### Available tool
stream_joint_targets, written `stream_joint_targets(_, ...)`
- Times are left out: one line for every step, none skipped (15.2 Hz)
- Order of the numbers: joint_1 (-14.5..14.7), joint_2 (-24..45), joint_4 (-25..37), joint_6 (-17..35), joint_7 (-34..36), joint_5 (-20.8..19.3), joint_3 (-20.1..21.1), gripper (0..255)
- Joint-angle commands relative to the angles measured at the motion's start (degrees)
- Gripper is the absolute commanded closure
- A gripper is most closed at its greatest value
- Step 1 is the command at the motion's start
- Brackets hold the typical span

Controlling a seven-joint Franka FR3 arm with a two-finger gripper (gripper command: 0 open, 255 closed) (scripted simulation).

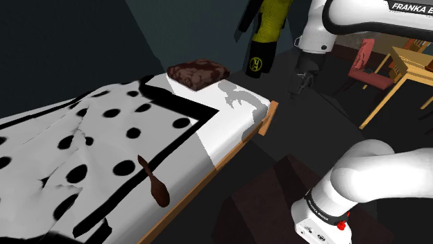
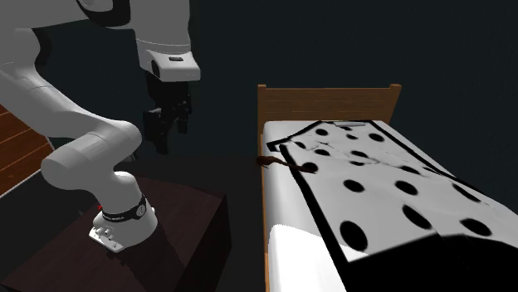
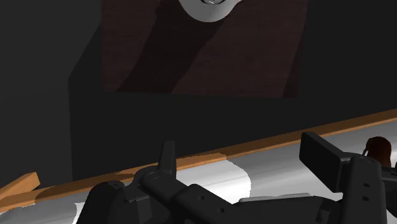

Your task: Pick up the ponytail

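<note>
End effector (image 1: 300,86) spread, holding nothing, hanging off the bed (image 1: 223,135); ponytail (image 1: 154,181) at the bed's edge.
Read the shoulder view from its left. You have the white cover with black spots (image 1: 69,138) over the bed. Then comes the dark brown ponytail, lying on the cover's black border close to the wooden side rail. Farther back is a mottled brown cushion (image 1: 199,73) at the bed's far end. Past the bed's corner the end effector points down over dark floor, well apart from the ponytail. In the second exterior view you see the end effector above the dark box stand (image 2: 195,220), and to its right the ponytail pokes out over the bed's side near the wooden end board (image 2: 328,101). In the wrist view the fingers (image 3: 167,159) stand apart, and the brown lump beyond one of them is probably the ponytail, though it is cut off at the frame's edge.
</note>
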Motion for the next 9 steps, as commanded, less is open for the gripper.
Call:
stream_joint_targets(0.0, 0.0, 0.0, 0.0, 0.0, 0.0, 0.0, 0)
stream_joint_targets(0.4, 1.0, -0.4, 1.1, 1.2, 0.9, 1.1, 0)
stream_joint_targets(0.8, 2.0, -0.6, 2.1, 2.4, 1.7, 2.2, 0)
stream_joint_targets(1.2, 3.2, -0.8, 3.2, 3.6, 2.6, 3.3, 0)
stream_joint_targets(1.6, 4.4, -1.0, 4.3, 4.8, 3.4, 4.4, 0)
stream_joint_targets(2.0, 5.7, -1.0, 5.4, 6.0, 4.1, 5.5, 0)
stream_joint_targets(2.3, 7.0, -1.0, 6.6, 7.1, 4.9, 6.6, 0)
stream_joint_targets(2.7, 8.5, -0.9, 7.7, 8.3, 5.5, 7.6, 0)
stream_joint_targets(3.0, 10.0, -0.8, 8.8, 9.4, 6.2, 8.7, 0)
